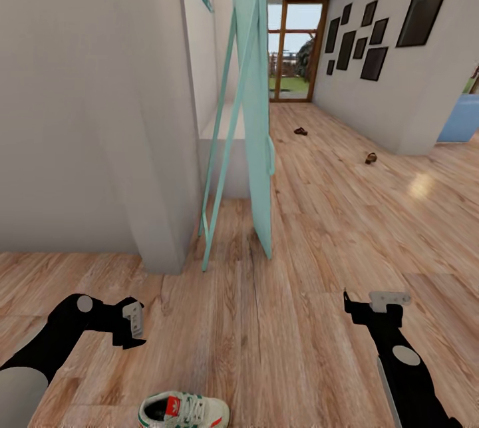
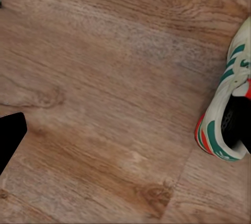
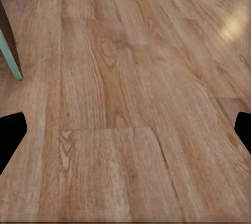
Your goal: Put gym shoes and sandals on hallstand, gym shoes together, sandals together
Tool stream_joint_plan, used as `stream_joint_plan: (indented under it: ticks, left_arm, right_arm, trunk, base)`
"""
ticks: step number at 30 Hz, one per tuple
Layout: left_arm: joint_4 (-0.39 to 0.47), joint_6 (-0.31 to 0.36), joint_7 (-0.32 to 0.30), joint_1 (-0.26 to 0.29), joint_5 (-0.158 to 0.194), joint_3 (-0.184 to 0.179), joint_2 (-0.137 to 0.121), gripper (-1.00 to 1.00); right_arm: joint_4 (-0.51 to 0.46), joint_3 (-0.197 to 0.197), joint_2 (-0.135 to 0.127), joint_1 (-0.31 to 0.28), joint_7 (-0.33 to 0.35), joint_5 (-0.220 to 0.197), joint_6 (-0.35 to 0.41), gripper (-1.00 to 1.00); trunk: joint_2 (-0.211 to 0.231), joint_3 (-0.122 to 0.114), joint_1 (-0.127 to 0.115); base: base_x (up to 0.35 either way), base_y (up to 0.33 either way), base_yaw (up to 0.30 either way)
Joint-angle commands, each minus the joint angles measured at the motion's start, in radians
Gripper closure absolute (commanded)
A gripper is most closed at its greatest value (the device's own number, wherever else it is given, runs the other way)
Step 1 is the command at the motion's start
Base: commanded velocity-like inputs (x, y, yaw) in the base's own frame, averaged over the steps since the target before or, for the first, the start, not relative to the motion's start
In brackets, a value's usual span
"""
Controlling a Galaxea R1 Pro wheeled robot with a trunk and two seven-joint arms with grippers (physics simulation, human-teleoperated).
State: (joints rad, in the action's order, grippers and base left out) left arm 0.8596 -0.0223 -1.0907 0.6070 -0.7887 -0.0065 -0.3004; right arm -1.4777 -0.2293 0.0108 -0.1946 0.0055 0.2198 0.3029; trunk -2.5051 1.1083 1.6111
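Observation:
One white gym shoe [image 1: 183, 410] with green stripes and a red tab lies on the wood-plank corridor floor [image 1: 313, 268] at the head view's near edge, between my arms. My left gripper [image 1: 133, 323] hovers open just beyond it to the left, and the gym shoe [image 2: 227, 103] shows at the side of the left wrist view. Open and holding nothing, my right gripper [image 1: 379, 301] is over bare planks. Two brown sandals [image 1: 301, 130] [image 1: 370, 158] lie apart far down the corridor. The other gym shoe and the hallstand are out of view.
A tall teal leaning board on thin legs [image 1: 256, 115] stands ahead, beside a grey wall corner [image 1: 159, 215]. A pale low bench [image 1: 223, 142] sits behind it. Dark picture frames [image 1: 359, 42] hang on the right wall, and a glazed door [image 1: 293, 48] ends the corridor.

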Motion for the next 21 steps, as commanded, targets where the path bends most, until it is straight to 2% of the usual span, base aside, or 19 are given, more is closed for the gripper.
stream_joint_plan:
  ticks: [1, 12, 17, 19, 20, 21]
  left_arm:
    - [0.001, -0.002, -0.002, 0.0, -0.005, -0.001, 0.0, -1.0]
    - [0.0, -0.001, -0.002, 0.0, -0.011, -0.001, -0.003, -1.0]
    - [0.0, -0.001, -0.002, 0.0, -0.012, -0.002, -0.003, -1.0]
    - [0.0, 0.0, -0.002, 0.0, -0.012, -0.003, -0.002, -1.0]
    - [0.001, 0.0, -0.002, 0.0, -0.012, -0.004, -0.001, -1.0]
    - [0.001, 0.0, -0.002, 0.0, -0.012, -0.005, -0.001, -1.0]
  right_arm:
    - [-0.003, -0.001, 0.0, -0.001, 0.001, 0.008, 0.007, -1.0]
    - [-0.036, 0.001, -0.002, -0.02, 0.002, -0.01, 0.01, -1.0]
    - [-0.039, 0.001, -0.003, -0.059, 0.002, -0.057, 0.011, -1.0]
    - [-0.036, 0.0, -0.003, -0.069, 0.002, -0.092, 0.011, -1.0]
    - [-0.03, 0.0, -0.003, -0.074, 0.003, -0.126, 0.01, -1.0]
    - [-0.028, 0.0, -0.004, -0.075, 0.004, -0.137, 0.01, -1.0]
  trunk:
    - [-0.001, 0.006, 0.0]
    - [-0.003, 0.066, 0.005]
    - [-0.004, 0.093, 0.007]
    - [-0.005, 0.104, 0.008]
    - [-0.005, 0.11, 0.009]
    - [-0.005, 0.115, 0.009]
  base:
    - [0.0, 0.0, 0.0]
    - [0.0, 0.0, 0.0]
    - [0.0, 0.0, 0.0]
    - [0.0, 0.0, 0.0]
    - [0.0, 0.0, 0.0]
    - [0.0, 0.0, 0.0]
